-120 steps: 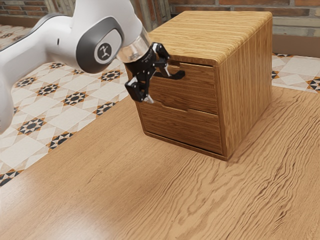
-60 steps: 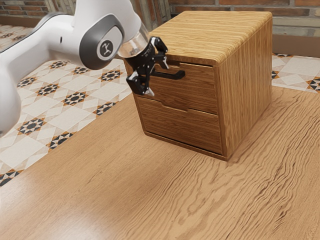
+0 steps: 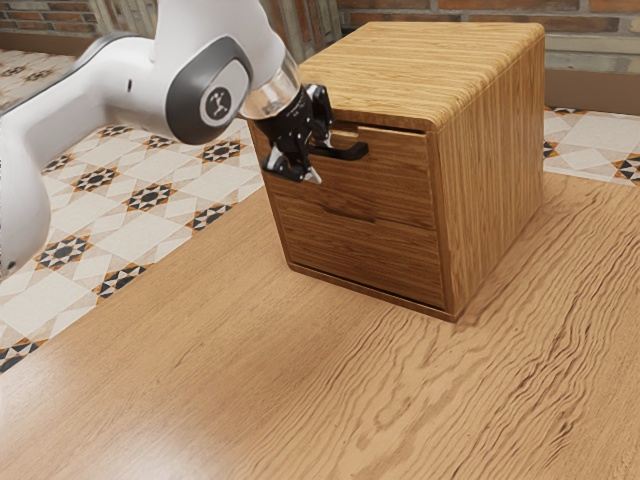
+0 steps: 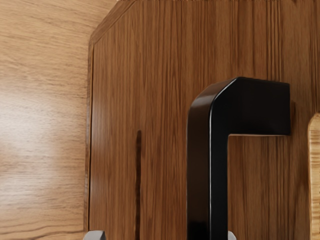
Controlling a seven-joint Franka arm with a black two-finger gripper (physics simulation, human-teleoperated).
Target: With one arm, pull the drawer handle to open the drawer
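A white robot arm (image 3: 130,80) reaches from the exterior view's left to a wooden cabinet (image 3: 490,150) standing on a wood-grain table (image 3: 350,390), with patterned floor tiles (image 3: 120,210) behind. Its black gripper (image 3: 308,152) is at the top drawer (image 3: 390,175), set over the near end of the black handle (image 3: 345,152), which runs across the upper part of the drawer front. The claw's fingers stand apart, one on each side of the bar. In the wrist view the handle (image 4: 210,165) rises as a dark, right-angled bar just ahead of the hand. One grey fingertip (image 4: 95,235) sits clear of the bar on one side and the other is close against it on the opposite side, so the bar is straddled, not clamped. The top drawer's front sits slightly out from the front of the lower drawer (image 3: 370,245) beneath it, the drawer having just begun to open. The cabinet stands near the table's far edge, towards the exterior view's right.
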